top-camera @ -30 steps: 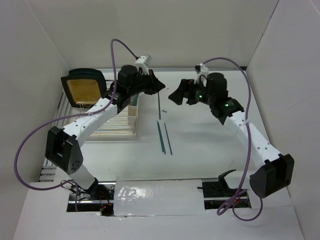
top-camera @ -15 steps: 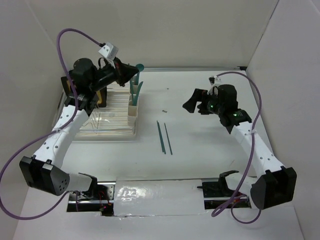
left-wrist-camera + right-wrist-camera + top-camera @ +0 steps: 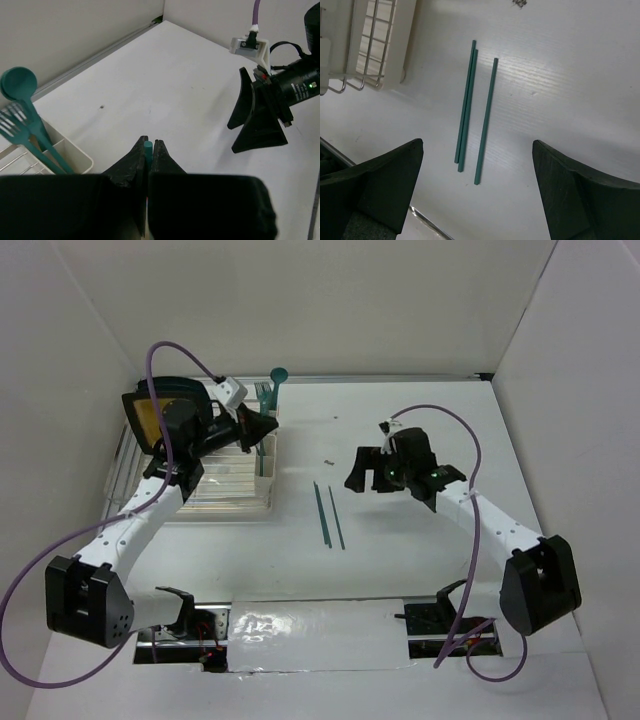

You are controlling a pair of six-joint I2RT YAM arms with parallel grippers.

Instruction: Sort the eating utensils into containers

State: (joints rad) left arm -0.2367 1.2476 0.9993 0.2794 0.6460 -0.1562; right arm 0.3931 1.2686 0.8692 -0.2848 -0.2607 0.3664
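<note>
My left gripper (image 3: 262,426) is shut on a slim teal utensil; only its blunt end (image 3: 148,146) shows between the fingertips. It hovers by the cream-white containers (image 3: 265,458), whose end cup (image 3: 75,156) holds an upright teal spoon (image 3: 18,83) and forks (image 3: 14,122); the spoon also shows in the top view (image 3: 278,375). Three slim teal sticks lie on the table: a touching pair (image 3: 465,105) and a single one (image 3: 486,120), both also in the top view (image 3: 321,513). My right gripper (image 3: 477,144) is wide open to the right of them, also in the top view (image 3: 362,472).
A clear wire dish rack (image 3: 205,475) sits left of the containers, with a yellow-and-black plate (image 3: 150,418) at its back. A tiny dark speck (image 3: 327,460) lies on the white table (image 3: 420,540). White walls stand on three sides.
My left arm swung from the table middle up to the back left, then came down by the containers. My right gripper moved down and nearer, to the right of the teal sticks.
</note>
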